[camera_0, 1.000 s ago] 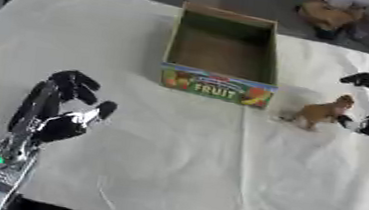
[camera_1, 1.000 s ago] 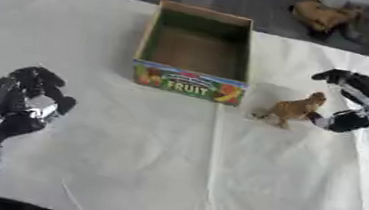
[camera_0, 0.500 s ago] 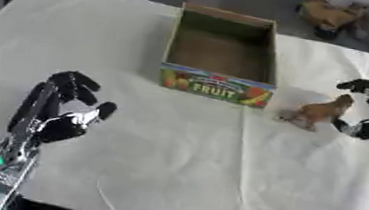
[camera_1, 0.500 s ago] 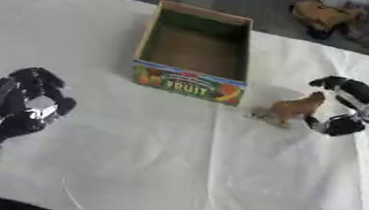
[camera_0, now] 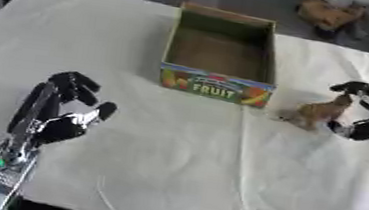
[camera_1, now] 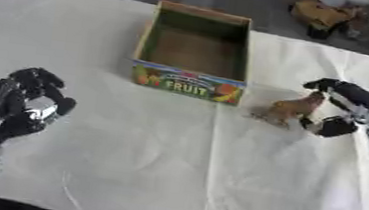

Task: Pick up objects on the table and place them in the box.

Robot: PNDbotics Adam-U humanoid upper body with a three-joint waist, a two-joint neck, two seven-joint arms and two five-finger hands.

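At the lower left, the robot's left hand (camera_0: 62, 112) is held idle above the white tablecloth (camera_0: 170, 176), its black fingers loosely bent and holding nothing; its forearm runs off the bottom edge of the view.

Near the middle of the far side of the table stands an open cardboard box (camera_0: 220, 56), its brown floor bare. The colourful front panel carries the word "FRUIT" in white letters with fruit pictures on either side; any smaller print there cannot be read.

Just right of the box's front right corner, apart from it, a small brown toy animal (camera_1: 287, 108) stands on the cloth. Its kind is hard to make out; it looks like a four-legged figure with its head raised toward the right.

The right hand (camera_1: 347, 104) comes in from the right edge, its arm cut off there. Its fingers and thumb are spread apart, curving around the toy's head end, an upper fingertip at the head and the thumb just below and beside it. Whether they touch the toy cannot be told.
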